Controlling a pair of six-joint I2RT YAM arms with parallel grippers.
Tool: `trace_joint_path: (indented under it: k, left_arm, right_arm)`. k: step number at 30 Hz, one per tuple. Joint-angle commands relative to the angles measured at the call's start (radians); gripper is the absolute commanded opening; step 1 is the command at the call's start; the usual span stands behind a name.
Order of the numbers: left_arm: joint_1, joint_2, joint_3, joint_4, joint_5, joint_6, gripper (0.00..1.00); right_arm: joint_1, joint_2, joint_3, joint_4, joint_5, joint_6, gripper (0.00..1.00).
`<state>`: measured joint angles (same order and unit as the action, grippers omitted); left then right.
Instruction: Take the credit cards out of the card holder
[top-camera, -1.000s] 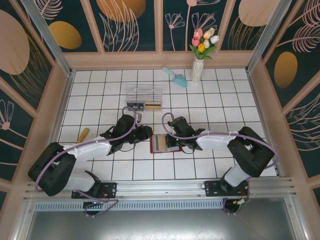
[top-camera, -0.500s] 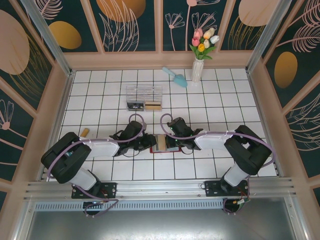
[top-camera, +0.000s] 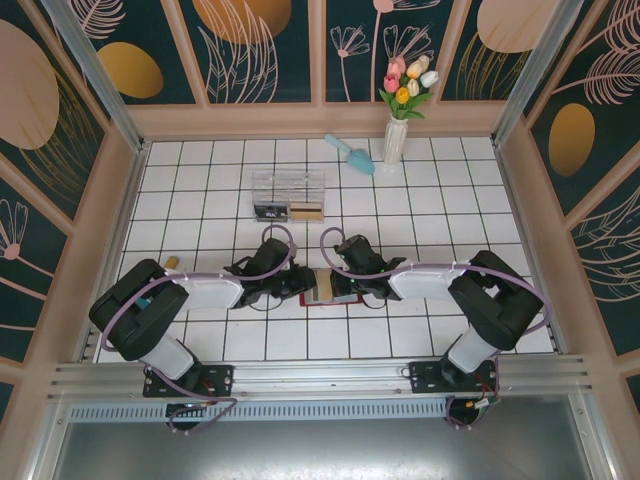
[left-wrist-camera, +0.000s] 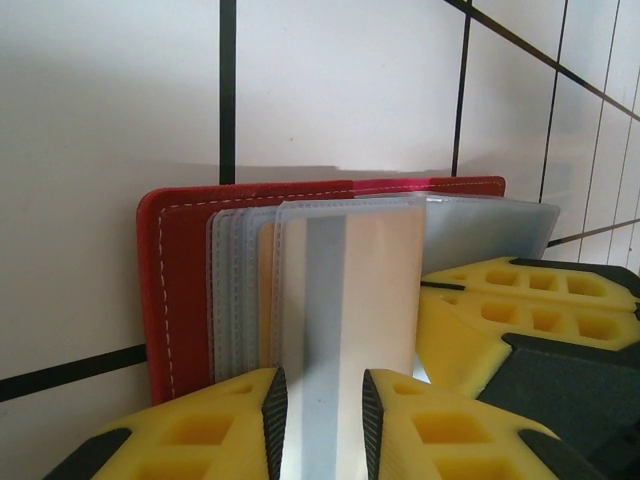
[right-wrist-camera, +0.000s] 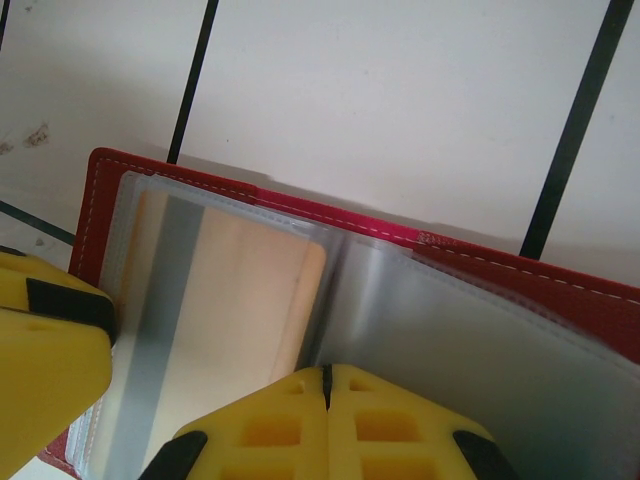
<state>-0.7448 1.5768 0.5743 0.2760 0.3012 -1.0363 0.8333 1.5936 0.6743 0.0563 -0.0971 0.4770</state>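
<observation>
The red card holder (top-camera: 318, 302) lies open on the white tiles between my two grippers. Its clear sleeves (left-wrist-camera: 235, 290) fan out over the red cover (left-wrist-camera: 175, 290). A gold-tan credit card (left-wrist-camera: 375, 280) with a grey stripe sits in the top sleeve. My left gripper (left-wrist-camera: 323, 420) is at the holder's near edge, jaws a narrow gap apart over that sleeve, nothing pinched. In the right wrist view the card (right-wrist-camera: 240, 290) lies left of the fold. My right gripper (right-wrist-camera: 325, 375) is shut, its tips pressed onto the sleeves at the fold. From above, the left gripper (top-camera: 303, 285) and right gripper (top-camera: 343, 285) flank the holder.
A clear plastic box (top-camera: 288, 193) holding cards stands two tiles behind the holder. A teal scoop (top-camera: 350, 153) and a vase of tulips (top-camera: 397, 135) are at the back. A small tan object (top-camera: 168, 264) lies by the left arm. Walls enclose the table.
The left arm has lowered its gripper at the holder's left edge. The right gripper has stayed shut at the holder's middle.
</observation>
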Motion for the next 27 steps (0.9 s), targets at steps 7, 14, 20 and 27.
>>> trace_joint_path:
  k: [7, 14, 20, 27]
  left_arm:
    - [-0.010, -0.008, 0.056, -0.179, -0.087, 0.075, 0.30]
    - [-0.010, -0.013, 0.060, -0.195, -0.085, 0.082, 0.30]
    - [-0.011, -0.010, 0.070, -0.201, -0.079, 0.092, 0.31]
    - [-0.025, 0.033, 0.088, -0.167, -0.008, 0.106, 0.30]
  right_arm:
    - [0.012, 0.011, 0.002, -0.007, 0.008, 0.002, 0.03]
    - [0.013, 0.013, 0.007, -0.009, 0.006, 0.000, 0.03]
    - [0.015, 0.020, 0.011, -0.009, 0.004, 0.000, 0.03]
    - [0.020, 0.032, 0.018, -0.007, 0.001, 0.002, 0.03]
